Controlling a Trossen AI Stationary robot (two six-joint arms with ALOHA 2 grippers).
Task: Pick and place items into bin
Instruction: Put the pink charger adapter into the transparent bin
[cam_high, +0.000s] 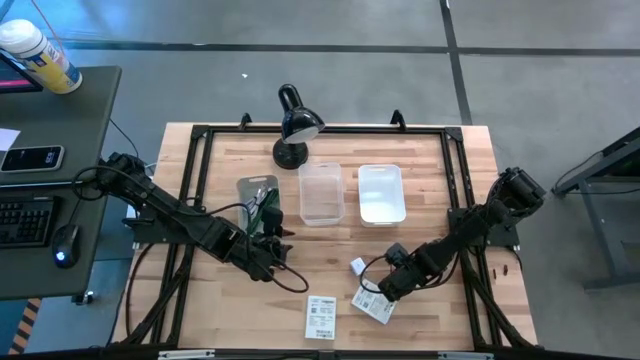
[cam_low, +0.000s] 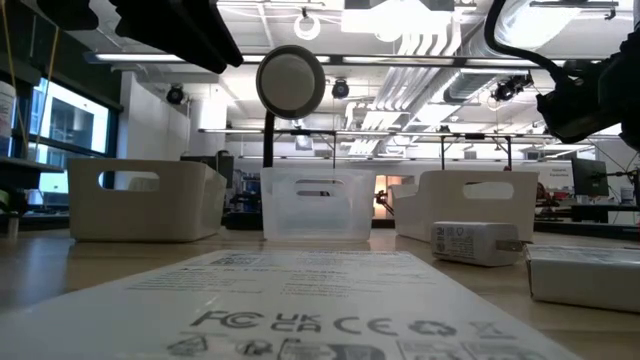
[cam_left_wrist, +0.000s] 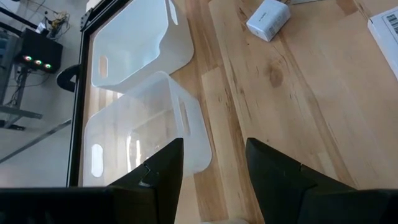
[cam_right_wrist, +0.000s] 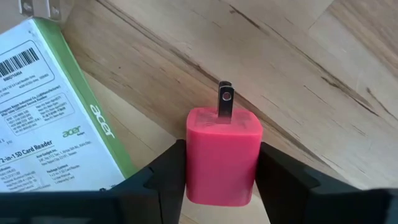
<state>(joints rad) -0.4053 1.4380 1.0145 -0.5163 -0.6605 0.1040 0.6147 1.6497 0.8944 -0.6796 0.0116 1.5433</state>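
My right gripper (cam_high: 388, 287) stands near the table's front right, shut on a tiny pink cube (cam_right_wrist: 222, 158) with a metal prong. Beside it lies a white printed packet with a green edge (cam_right_wrist: 56, 118). A second packet (cam_high: 320, 318) lies at the front edge. A small white block (cam_high: 358, 266) rests flat on the wood. My left gripper (cam_high: 268, 250) hovers open at the centre left, with nothing between its fingers (cam_left_wrist: 165, 174). Dark cords lie in a grey container (cam_high: 258, 195). My right gripper pinches the pink cube by two opposite side faces (cam_right_wrist: 191, 163) between its two fingers (cam_right_wrist: 163, 182). The fingers come from above, pointing down. The cube's pronged face (cam_right_wrist: 225, 102) is turned sideways, level with the table. I cannot tell whether the cube touches the wood.
A clear bin (cam_high: 321, 193) and a white bin (cam_high: 381, 193) stand side by side at mid table. A black desk lamp (cam_high: 295, 125) stands behind them at the far edge. A black frame runs around the tabletop. The small white block lies between the two grippers.
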